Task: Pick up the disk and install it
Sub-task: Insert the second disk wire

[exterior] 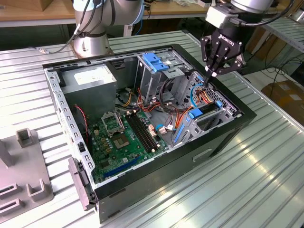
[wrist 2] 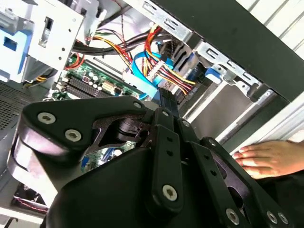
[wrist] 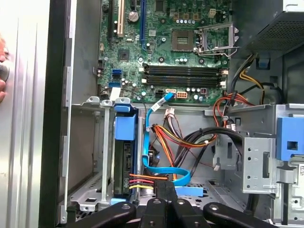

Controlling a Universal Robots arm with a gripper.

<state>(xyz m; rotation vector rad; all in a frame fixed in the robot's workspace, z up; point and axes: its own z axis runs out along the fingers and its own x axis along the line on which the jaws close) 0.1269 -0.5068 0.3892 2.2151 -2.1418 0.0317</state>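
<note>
The disk sits edge-up in the drive bay by the open computer case's wall on the exterior view's right, with its blue carrier at the end toward the motherboard. The first wrist view shows the dark disk in the metal bay, with power wires plugged into the end nearest the fingers. My gripper hangs above that corner of the case, over the cable bundle and just past the disk's connector end. Its fingers are pressed together with nothing between them, and their tips point down at the coloured wires.
A tall metal drive cage with a blue latch stands beside the bay. The motherboard and power supply fill the case. Red, yellow and blue cables cross under the gripper. A person's hand rests outside the case wall. A grey fixture lies on the table.
</note>
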